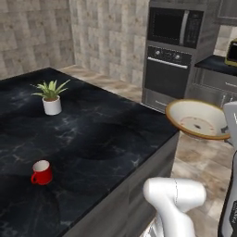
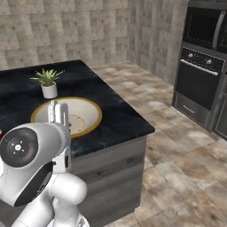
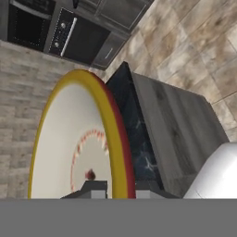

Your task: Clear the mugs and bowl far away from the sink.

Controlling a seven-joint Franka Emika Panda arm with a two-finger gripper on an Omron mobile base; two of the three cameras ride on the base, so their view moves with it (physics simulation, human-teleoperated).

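Observation:
My gripper [image 3: 121,186] is shut on the rim of the bowl [image 3: 74,148], a wide cream bowl with a tan-orange rim and a brownish mark in its centre. The bowl [image 1: 196,119] hangs tilted in the air, just past the right end of the black counter [image 1: 92,139]. From the right base view, the bowl [image 2: 82,113] shows over the counter's near corner, behind my gripper [image 2: 59,116]. A red mug [image 1: 41,172] with a white inside stands upright on the counter at the front left, far from the gripper. The sink is out of view.
A white pot with a green plant [image 1: 52,105] stands at the counter's back left. A wall oven with a microwave above it [image 1: 169,69] lies across the tiled floor [image 2: 177,155]. The counter's edge drops off just below the bowl.

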